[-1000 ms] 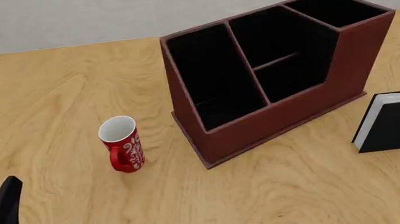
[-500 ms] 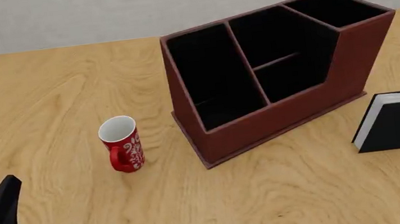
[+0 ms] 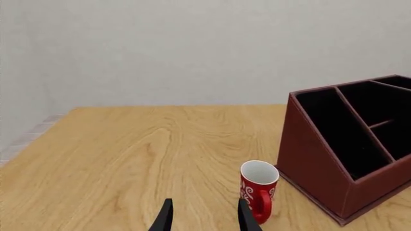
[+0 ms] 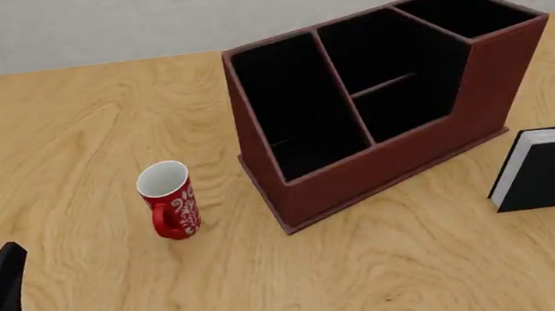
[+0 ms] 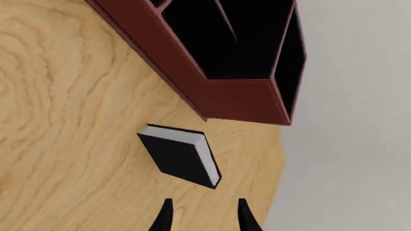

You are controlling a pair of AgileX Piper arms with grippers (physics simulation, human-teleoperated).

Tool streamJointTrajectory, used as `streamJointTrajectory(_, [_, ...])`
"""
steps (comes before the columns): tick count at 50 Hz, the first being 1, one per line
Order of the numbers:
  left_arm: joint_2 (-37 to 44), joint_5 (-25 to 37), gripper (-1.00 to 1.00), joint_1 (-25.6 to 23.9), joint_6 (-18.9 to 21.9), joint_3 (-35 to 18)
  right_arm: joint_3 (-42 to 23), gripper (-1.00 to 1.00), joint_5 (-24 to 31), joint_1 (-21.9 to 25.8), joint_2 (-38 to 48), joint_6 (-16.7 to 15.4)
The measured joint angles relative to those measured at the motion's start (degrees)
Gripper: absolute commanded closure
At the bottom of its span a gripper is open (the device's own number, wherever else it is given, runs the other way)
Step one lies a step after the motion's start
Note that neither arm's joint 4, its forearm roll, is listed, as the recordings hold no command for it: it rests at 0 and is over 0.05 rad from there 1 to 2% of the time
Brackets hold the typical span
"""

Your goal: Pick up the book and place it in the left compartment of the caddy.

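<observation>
Front view shows the black book (image 4: pixel 551 170) standing upright on the wooden table (image 4: pixel 65 132) at the right edge of the frame, just right of the dark red-brown caddy (image 4: pixel 393 154) and apart from it. The caddy's left compartment (image 4: pixel 293 110), long and black-lined, sits empty at centre frame. A red mug (image 4: pixel 169 200) stands left of the caddy. The left gripper (image 3: pixel 203 216), at the lower left corner, has its fingers parted and holds nothing. The right gripper (image 5: pixel 203 216) is likewise spread and empty, pointing toward the book without touching it.
</observation>
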Motion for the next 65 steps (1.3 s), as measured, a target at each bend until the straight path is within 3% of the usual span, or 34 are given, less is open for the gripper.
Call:
streamJointTrajectory(22, [0.0,0.3,-1.00,0.4,0.2,-0.1,4.7,-1.00,-6.2,-1.2,5.5,-9.8])
streamJointTrajectory(65, [7.4,-6.6,-1.00,0.8,2.0,0.9,4.0,-1.00,-20.1,-9.8,24.7,-17.2])
